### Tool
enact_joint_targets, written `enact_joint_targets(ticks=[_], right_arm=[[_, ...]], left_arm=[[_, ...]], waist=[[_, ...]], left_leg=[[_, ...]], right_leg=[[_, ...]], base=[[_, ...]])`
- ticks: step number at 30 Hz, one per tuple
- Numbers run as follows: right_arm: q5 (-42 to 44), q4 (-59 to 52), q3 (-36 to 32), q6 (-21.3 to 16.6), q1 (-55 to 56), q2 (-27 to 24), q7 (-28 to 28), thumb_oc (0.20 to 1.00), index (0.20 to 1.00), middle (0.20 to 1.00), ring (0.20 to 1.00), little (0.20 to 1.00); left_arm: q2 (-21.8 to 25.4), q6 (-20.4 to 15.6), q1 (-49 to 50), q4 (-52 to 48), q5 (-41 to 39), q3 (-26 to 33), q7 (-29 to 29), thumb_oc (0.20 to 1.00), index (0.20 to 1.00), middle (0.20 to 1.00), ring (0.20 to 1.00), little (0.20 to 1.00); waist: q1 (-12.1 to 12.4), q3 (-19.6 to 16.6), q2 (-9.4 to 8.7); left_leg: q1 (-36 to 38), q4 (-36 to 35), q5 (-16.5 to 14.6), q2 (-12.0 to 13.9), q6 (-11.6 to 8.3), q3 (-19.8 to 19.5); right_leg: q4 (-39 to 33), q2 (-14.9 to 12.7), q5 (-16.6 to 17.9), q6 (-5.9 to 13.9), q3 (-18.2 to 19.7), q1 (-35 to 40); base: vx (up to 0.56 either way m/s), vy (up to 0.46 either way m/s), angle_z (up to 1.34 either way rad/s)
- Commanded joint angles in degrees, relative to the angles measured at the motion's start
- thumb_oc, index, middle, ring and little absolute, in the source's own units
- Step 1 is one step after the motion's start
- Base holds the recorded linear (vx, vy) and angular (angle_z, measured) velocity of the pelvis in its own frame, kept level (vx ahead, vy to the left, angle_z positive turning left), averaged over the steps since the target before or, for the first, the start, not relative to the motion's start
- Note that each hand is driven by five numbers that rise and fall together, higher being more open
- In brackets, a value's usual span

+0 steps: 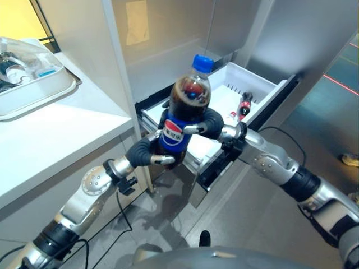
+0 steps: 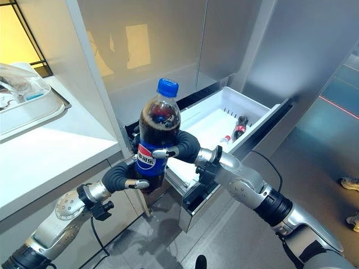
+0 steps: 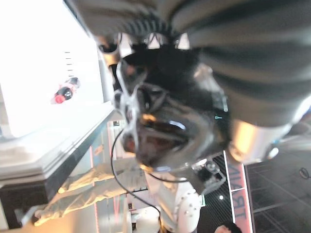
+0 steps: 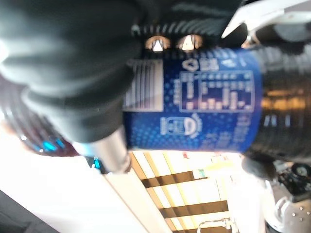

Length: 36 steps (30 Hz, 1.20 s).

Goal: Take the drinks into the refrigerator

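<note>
A large cola bottle (image 1: 187, 109) with a blue cap and blue label stands upright in the air, in front of the open white fridge drawer (image 1: 263, 84). Both hands hold it. My left hand (image 1: 147, 152) curls round its lower part from the left. My right hand (image 1: 208, 124) wraps round its label (image 4: 204, 110) from the right. In the left wrist view the bottle's dark base (image 3: 165, 131) shows close up. A small dark bottle with a red cap (image 1: 244, 105) lies inside the drawer, and another red-capped bottle (image 2: 225, 139) lies near it.
A white counter (image 1: 50, 134) runs along the left, with a clear lidded tray (image 1: 28, 75) on it. Tall grey fridge panels (image 2: 168, 50) rise behind the drawer. A person's shoe (image 1: 350, 159) shows on the floor at the far right.
</note>
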Motion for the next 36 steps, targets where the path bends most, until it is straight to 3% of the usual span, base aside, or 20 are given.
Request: enact_joint_targets(ticks=[1,10,12,26,36], right_arm=[[2.2,-9.2,0.4,-2.8,-2.7,5.7,3.9,0.200,0.200,0.200,0.200,0.200],[2.3,-8.3,-3.3,-4.1,2.2,5.3,2.8,0.200,0.200,0.200,0.200,0.200],[1.3,-6.5,-8.7,-6.4,6.7,6.4,1.3,0.200,0.200,0.200,0.200,0.200],[-2.8,-6.8,-33.4,-13.7,23.2,3.4,-4.5,0.200,0.200,0.200,0.200,0.200],[-8.2,-6.2,-40.0,-16.8,24.1,1.4,-8.5,0.200,0.200,0.200,0.200,0.200]], left_arm=[[-0.8,-1.4,-3.9,1.0,-3.1,3.7,1.0,1.000,1.000,1.000,1.000,1.000],[0.8,-0.1,-1.1,1.3,-5.7,5.5,-0.2,1.000,1.000,1.000,1.000,1.000],[-3.3,0.4,0.9,-1.9,-3.8,4.1,0.8,1.000,1.000,1.000,1.000,1.000],[-6.3,1.5,11.3,-4.1,-8.3,13.5,-0.3,1.000,1.000,1.000,1.000,1.000],[-7.9,0.9,14.5,-4.8,-9.3,18.3,0.8,1.000,1.000,1.000,1.000,1.000]], waist=[[-0.1,-0.4,0.89],[-0.5,-0.5,1.01],[-0.7,-0.5,0.85],[-1.6,-0.2,0.51],[-1.5,0.5,1.18]], left_leg=[[-0.7,0.1,-3.6,-3.0,4.55,-4.5],[-0.7,0.1,-3.6,-3.1,4.54,-4.4],[-0.7,0.1,-3.7,-3.1,4.70,-4.5],[-1.6,0.1,-3.8,-3.1,4.92,-4.8],[-1.9,0.1,-4.0,-3.3,5.31,-4.5]], right_leg=[[6.8,-1.1,-7.5,2.59,-3.8,3.1],[6.9,-1.0,-7.5,2.68,-3.5,3.0],[7.1,-1.0,-7.6,2.67,-3.6,2.9],[7.0,-1.1,-7.6,3.00,-3.8,2.4],[7.6,-1.1,-7.9,3.10,-3.2,1.3]], base=[[0.00,0.000,0.00],[0.00,0.000,0.00],[0.00,0.000,0.00],[0.00,0.000,0.00],[0.00,0.000,0.00]])
